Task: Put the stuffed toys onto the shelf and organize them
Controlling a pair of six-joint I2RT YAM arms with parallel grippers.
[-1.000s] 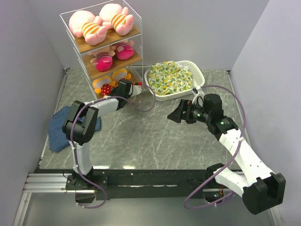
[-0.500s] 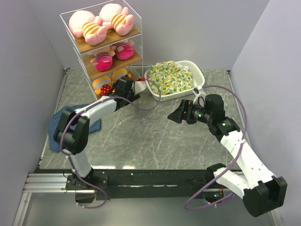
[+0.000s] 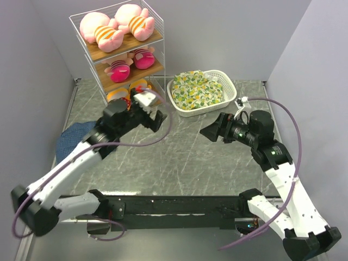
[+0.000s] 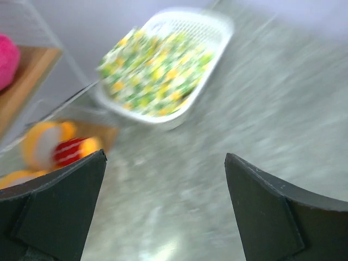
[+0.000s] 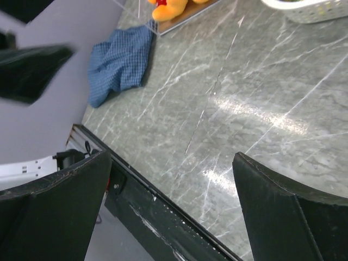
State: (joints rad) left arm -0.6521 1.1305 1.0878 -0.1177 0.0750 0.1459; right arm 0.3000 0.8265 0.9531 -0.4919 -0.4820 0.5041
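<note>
Backed away from the tall white-wire, wooden-board shelf [image 3: 97,55] at upper left, with left gripper [image 4: 165,157] spread wide, empty. Left orange-yellow polka-dot plush animal [image 3: 117,95] on bottom tier. Right gripper [image 5: 171,156] equally wide, centre right. Probably completes shelving.

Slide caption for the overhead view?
Stuffed toys on all three tiers of the shelf; left gripper and right gripper open, empty, above the table.

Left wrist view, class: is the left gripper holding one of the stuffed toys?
No: the left gripper is open, and between its fingers only the grey table shows.
</note>
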